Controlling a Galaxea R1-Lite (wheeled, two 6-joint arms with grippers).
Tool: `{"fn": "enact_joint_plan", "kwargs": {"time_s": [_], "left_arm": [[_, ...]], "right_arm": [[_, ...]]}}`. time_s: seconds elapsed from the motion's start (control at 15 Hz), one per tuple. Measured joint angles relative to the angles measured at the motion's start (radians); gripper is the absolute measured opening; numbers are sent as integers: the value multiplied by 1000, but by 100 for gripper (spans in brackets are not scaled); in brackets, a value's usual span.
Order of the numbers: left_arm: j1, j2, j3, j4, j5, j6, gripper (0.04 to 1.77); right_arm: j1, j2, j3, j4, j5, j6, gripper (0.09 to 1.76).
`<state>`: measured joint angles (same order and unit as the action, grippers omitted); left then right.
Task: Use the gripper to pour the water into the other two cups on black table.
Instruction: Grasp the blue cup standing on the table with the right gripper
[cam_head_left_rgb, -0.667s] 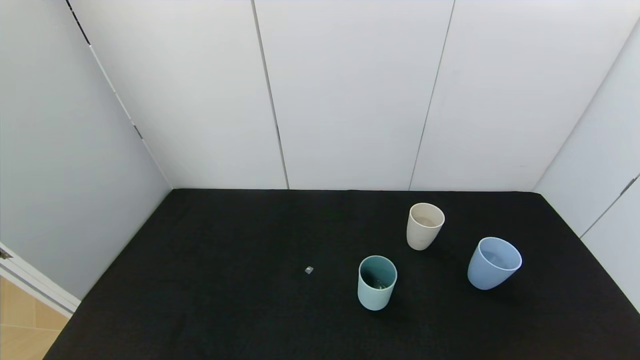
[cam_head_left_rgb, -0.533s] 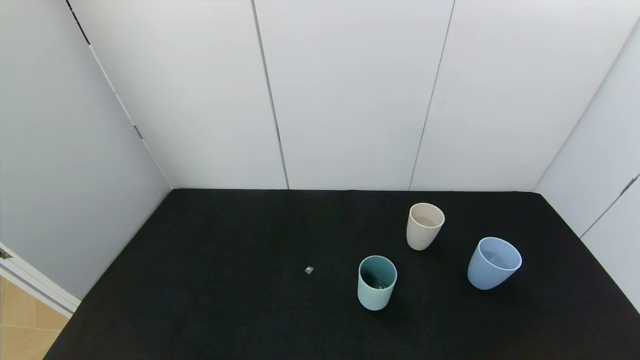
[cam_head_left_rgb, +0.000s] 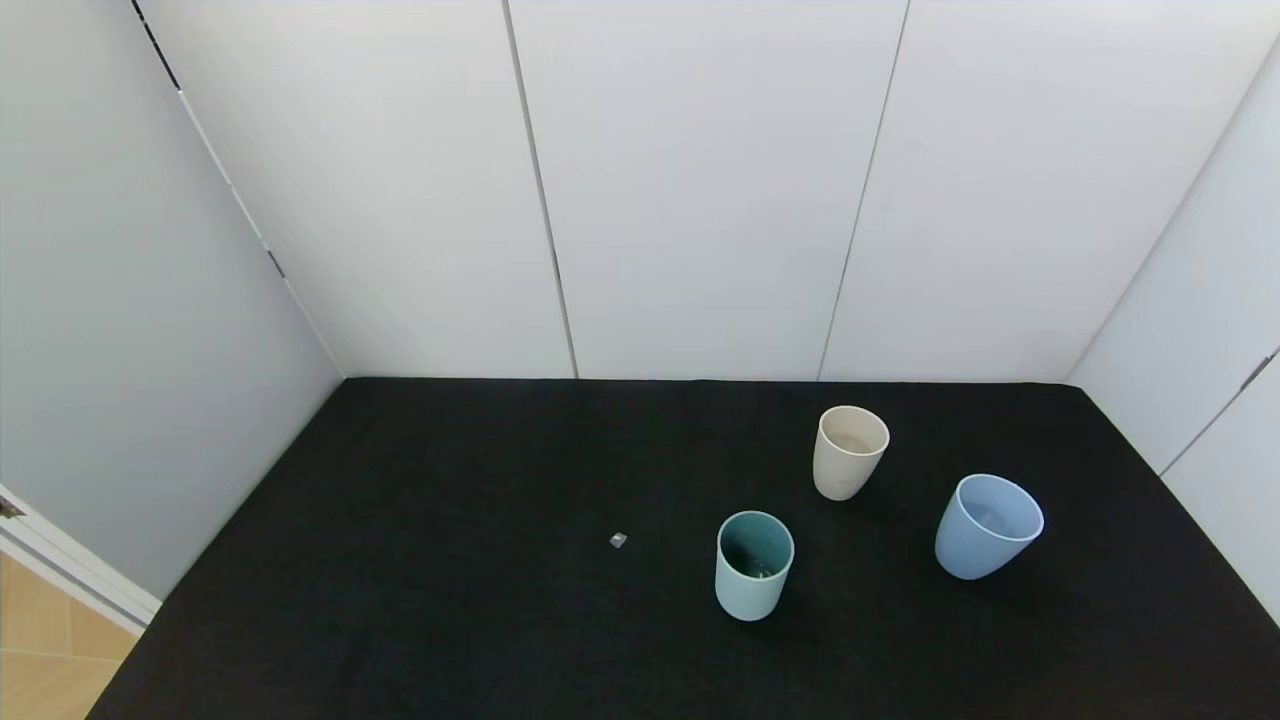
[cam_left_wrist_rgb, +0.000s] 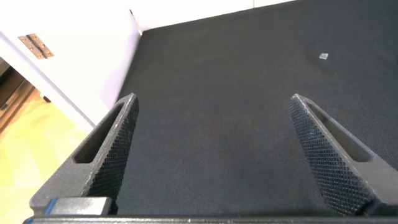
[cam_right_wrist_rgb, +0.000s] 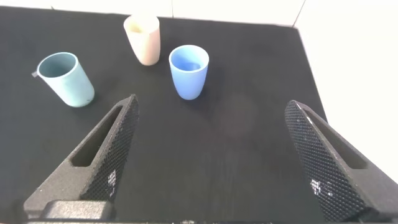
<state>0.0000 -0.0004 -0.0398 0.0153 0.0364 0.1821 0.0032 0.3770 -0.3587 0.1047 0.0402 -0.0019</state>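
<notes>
Three cups stand upright on the black table (cam_head_left_rgb: 450, 600). The cream-beige cup (cam_head_left_rgb: 849, 452) is farthest back, the pale teal cup (cam_head_left_rgb: 753, 565) is nearer and to its left, and the wider light blue cup (cam_head_left_rgb: 987, 526) is to the right. The water is too faint to make out. Neither gripper shows in the head view. My right gripper (cam_right_wrist_rgb: 211, 109) is open and empty, well short of the light blue cup (cam_right_wrist_rgb: 189, 71), with the cream-beige cup (cam_right_wrist_rgb: 142, 38) and teal cup (cam_right_wrist_rgb: 65, 79) beyond. My left gripper (cam_left_wrist_rgb: 212, 106) is open and empty over bare table.
A tiny grey scrap (cam_head_left_rgb: 618, 540) lies on the table left of the teal cup; it also shows in the left wrist view (cam_left_wrist_rgb: 323, 56). White wall panels close in the back and both sides. The table's left edge drops to a wooden floor (cam_head_left_rgb: 40, 660).
</notes>
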Motion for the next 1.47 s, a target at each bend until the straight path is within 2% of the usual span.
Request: {"fn": "enact_joint_plan", "kwargs": {"time_s": [0.33,0.73,1.13,1.47], "left_arm": [[0,0,0,0,0,0,172],[1,0,0,0,0,0,172],[0,0,0,0,0,0,172],[0,0,0,0,0,0,172]], "right_arm": [[4,421,-54,-265,2,-7,171],[32,833,-24,-546,5,-14,171],[90,1146,83,-867,-2,-19,171],[126,1316,98,-971,-3,-21,171]]}}
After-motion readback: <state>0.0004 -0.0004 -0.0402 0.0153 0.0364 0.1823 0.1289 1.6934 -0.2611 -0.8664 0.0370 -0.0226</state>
